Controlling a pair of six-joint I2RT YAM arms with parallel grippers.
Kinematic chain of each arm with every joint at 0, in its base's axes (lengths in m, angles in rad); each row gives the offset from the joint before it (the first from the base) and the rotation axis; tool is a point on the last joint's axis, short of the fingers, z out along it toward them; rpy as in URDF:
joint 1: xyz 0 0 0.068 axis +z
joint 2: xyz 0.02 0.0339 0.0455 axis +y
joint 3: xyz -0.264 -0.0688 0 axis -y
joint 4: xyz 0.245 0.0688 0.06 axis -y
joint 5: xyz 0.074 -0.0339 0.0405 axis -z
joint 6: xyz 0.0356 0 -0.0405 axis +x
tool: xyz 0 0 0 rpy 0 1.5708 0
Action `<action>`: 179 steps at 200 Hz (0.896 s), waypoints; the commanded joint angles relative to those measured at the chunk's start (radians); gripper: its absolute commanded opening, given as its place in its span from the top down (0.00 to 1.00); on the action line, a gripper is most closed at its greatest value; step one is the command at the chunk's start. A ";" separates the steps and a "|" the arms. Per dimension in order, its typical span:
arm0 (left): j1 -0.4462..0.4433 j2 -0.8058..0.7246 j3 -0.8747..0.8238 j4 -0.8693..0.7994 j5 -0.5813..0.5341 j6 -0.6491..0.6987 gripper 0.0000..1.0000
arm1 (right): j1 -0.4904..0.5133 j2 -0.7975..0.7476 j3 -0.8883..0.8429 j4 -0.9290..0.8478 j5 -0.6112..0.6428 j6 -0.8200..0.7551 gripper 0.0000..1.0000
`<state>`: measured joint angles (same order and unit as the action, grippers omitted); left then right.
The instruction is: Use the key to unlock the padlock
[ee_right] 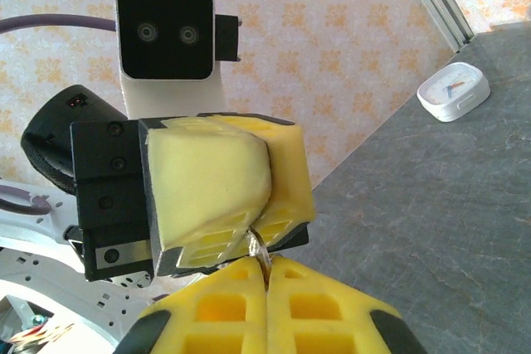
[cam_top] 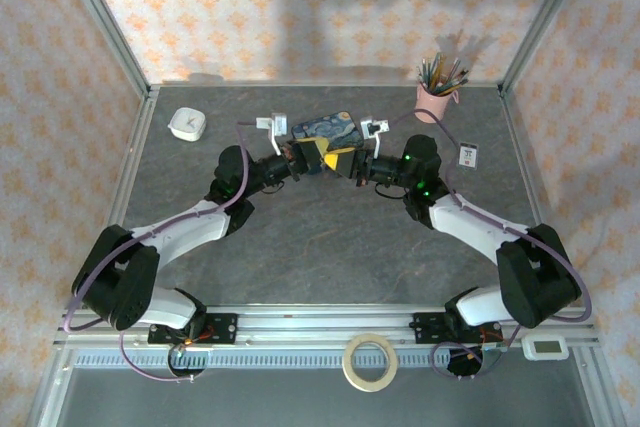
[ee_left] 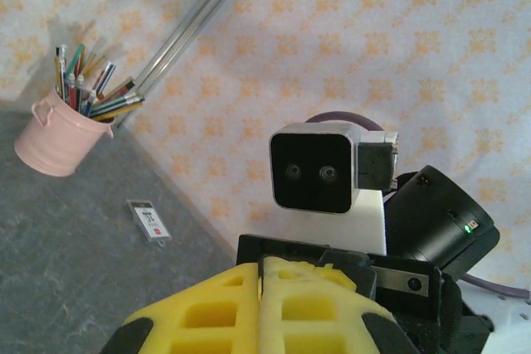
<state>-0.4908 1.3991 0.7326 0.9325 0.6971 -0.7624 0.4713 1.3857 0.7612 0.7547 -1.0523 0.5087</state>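
You're at the mating step: left gripper (cam_top: 312, 155) and right gripper (cam_top: 341, 160), both clenched, meet tip to tip just near of the blue box (cam_top: 325, 127), a metal sliver (ee_right: 257, 244) (padlock or key, unclear) pinched in the right tips; next needs a careful twist.

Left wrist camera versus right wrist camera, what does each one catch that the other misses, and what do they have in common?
Left wrist view: a pink cup of pencils and a small card lying on the grey table. Right wrist view: a white square gadget on the table and a sliver of silver metal where the two sets of jaws meet; key or padlock, I cannot tell. Both: the table, the patterned wall, the other arm's camera block and shut yellow jaws.
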 commanded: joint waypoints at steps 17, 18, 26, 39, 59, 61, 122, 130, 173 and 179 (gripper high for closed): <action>-0.009 -0.005 0.021 0.057 0.016 -0.008 1.00 | -0.010 0.005 0.034 0.036 -0.009 0.010 0.90; -0.009 -0.004 0.021 0.058 0.016 -0.009 1.00 | -0.011 0.005 0.034 0.037 -0.008 0.010 0.89; -0.009 -0.004 0.019 0.067 0.017 -0.015 1.00 | -0.010 0.005 0.031 0.048 -0.002 0.009 0.86; -0.009 -0.002 0.013 0.085 0.018 -0.027 1.00 | -0.010 0.010 0.027 0.070 0.005 0.014 0.84; -0.010 0.002 0.006 0.102 0.021 -0.041 1.00 | -0.010 0.027 0.028 0.107 -0.006 0.038 0.83; -0.010 0.002 0.007 0.103 0.021 -0.042 1.00 | -0.010 0.030 0.028 0.109 -0.006 0.039 0.83; -0.014 0.004 0.002 0.108 0.021 -0.048 1.00 | -0.010 0.055 0.020 0.151 -0.004 0.054 0.74; -0.013 0.006 0.004 0.106 0.021 -0.049 1.00 | -0.011 0.056 0.020 0.157 -0.002 0.054 0.74; -0.018 0.011 0.005 0.106 0.022 -0.051 1.00 | -0.011 0.065 0.021 0.178 -0.005 0.068 0.78; -0.020 0.012 0.005 0.104 0.022 -0.051 1.00 | -0.010 0.065 0.020 0.184 -0.005 0.071 0.78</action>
<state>-0.4911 1.4036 0.7315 0.9630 0.6918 -0.8082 0.4675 1.4410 0.7654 0.8768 -1.0634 0.5655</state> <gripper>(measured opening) 0.047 0.220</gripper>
